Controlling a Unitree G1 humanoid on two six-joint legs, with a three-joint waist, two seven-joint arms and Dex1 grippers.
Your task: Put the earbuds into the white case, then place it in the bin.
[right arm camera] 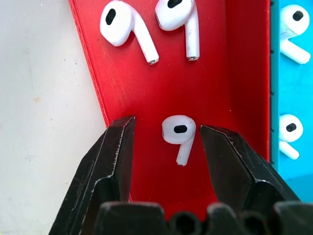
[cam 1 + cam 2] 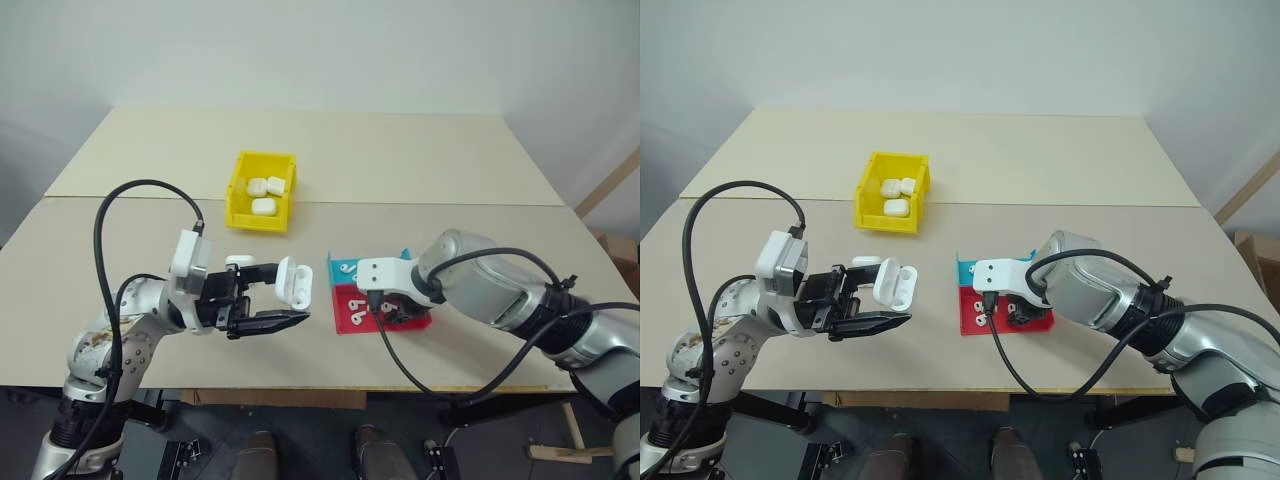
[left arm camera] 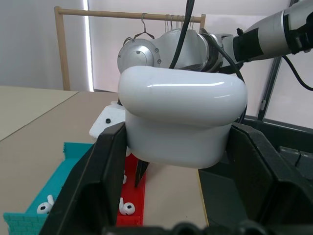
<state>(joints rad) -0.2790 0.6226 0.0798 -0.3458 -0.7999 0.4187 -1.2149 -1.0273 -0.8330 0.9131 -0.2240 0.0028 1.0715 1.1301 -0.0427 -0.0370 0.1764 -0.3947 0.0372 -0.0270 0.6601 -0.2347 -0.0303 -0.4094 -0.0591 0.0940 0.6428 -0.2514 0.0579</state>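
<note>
- over the red tray (image 1: 215, 73), one earbud (image 1: 179, 133) is framed by the right gripper (image 1: 166, 147), half open, not touching.
- a white case (image 3: 182, 120) is squeezed by the left gripper (image 2: 262, 296).

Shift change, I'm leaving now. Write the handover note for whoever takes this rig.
Left gripper: shut on an open white case, held above the table.
Right gripper: open, fingers down in the red tray, straddling one earbud, not yet pinched.
Other earbuds lie in the red tray and the blue tray.
Done: three closed cases sit in the yellow bin.
Left: pinch the earbud, load the held case with earbuds, close it, place it in the bin.
</note>
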